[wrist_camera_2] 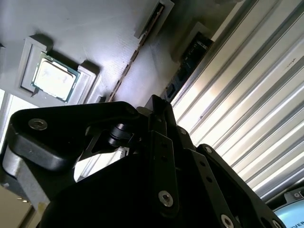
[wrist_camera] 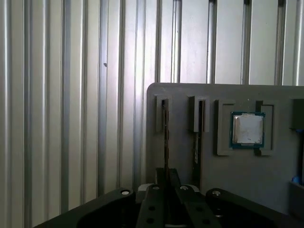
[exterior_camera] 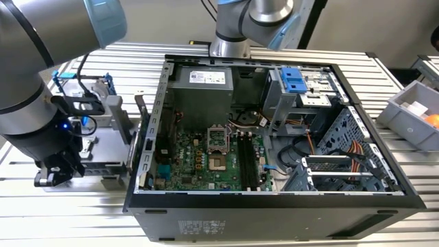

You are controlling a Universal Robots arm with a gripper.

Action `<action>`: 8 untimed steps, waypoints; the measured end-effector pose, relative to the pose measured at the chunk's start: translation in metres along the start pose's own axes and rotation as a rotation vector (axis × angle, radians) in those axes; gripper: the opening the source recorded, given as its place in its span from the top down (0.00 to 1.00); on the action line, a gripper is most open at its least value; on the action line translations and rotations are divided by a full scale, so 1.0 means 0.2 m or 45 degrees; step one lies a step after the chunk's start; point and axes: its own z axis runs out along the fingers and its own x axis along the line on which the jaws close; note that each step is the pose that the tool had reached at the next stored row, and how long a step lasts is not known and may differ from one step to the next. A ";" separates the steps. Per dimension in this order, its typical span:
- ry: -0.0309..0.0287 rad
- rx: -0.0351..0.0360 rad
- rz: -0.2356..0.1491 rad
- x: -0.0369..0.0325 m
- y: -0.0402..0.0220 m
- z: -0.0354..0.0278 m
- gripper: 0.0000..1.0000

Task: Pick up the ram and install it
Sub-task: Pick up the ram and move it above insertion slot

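Ribbed metal tabletop (exterior_camera: 137, 56) carries open computer case (exterior_camera: 274, 201) | grey tray (wrist_camera: 266, 190) just beside it at exterior view's left | pincer (wrist_camera: 166, 172) over tray, drawn narrow on the ram (wrist_camera: 165, 137) | ram edge-on in tray slot farthest from processor chip (wrist_camera: 247, 129)

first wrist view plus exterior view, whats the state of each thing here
ram, standing edge-on in a slot of the gray holder
second stick, edge-on in the next slot
processor chip, lying flat in its recess
claw, low at the holder, in line with the ram
computer case, side open
memory slots, empty
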 end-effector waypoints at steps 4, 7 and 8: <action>-0.0001 0.0002 0.000 -0.002 0.001 -0.050 1.00; 0.0000 0.0002 0.000 -0.003 0.002 -0.067 1.00; 0.0000 0.0002 0.000 -0.003 0.002 -0.073 1.00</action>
